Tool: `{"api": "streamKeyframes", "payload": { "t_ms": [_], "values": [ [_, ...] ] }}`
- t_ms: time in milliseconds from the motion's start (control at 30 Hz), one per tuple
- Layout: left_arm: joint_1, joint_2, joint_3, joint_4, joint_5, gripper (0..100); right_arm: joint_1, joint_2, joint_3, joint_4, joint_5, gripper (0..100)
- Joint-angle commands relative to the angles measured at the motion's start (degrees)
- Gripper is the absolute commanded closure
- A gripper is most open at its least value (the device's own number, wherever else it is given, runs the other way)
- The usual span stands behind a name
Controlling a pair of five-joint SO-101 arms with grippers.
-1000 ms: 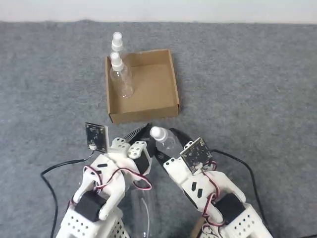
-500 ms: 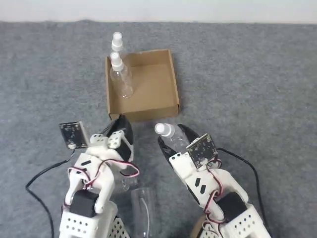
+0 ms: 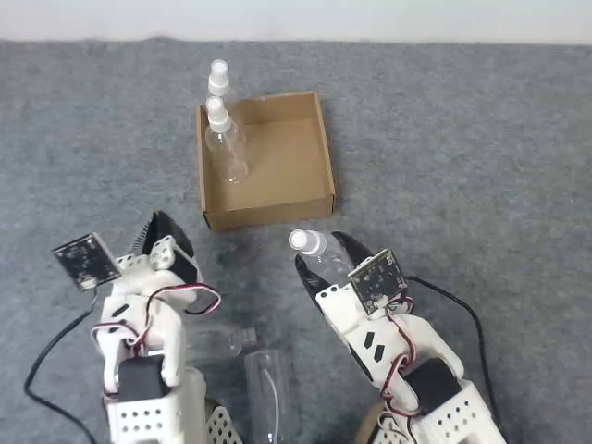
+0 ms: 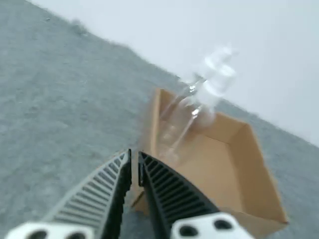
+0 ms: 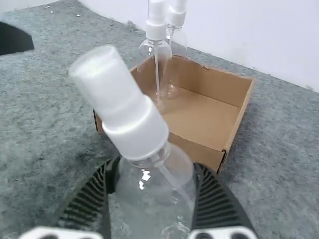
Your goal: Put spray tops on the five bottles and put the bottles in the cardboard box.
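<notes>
Left gripper [image 3: 159,231] swung off to lower left, narrow and empty.
Our right gripper [image 3: 322,264] holds the capped bottle [image 3: 307,246] mid-frame; we judge the box [image 3: 326,148] comes next.

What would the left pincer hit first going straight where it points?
Likely the cardboard box, at its near corner; the left pincer has only carpet before it. Depth unclear; it may slip past.
</notes>
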Motion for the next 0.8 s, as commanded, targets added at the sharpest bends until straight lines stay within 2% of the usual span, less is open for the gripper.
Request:
{"api": "streamKeyframes", "payload": {
  "t_ms": [0, 367, 767],
  "values": [
    [-1.58, -1.14, 1.63, -2.20, -0.53, 98, 1.01, -1.27, 1.14, -0.31, -3.78, 99.1],
    [-4.40, -1.14, 2.07, -2.20, -0.53, 98, 1.01, -1.36, -0.26, -0.40, -5.63, 99.1],
    [-4.13, -1.14, 2.15, -2.20, -0.53, 98, 0.75, -0.66, -10.29, 1.98, -5.27, 99.2]
  ]
}}
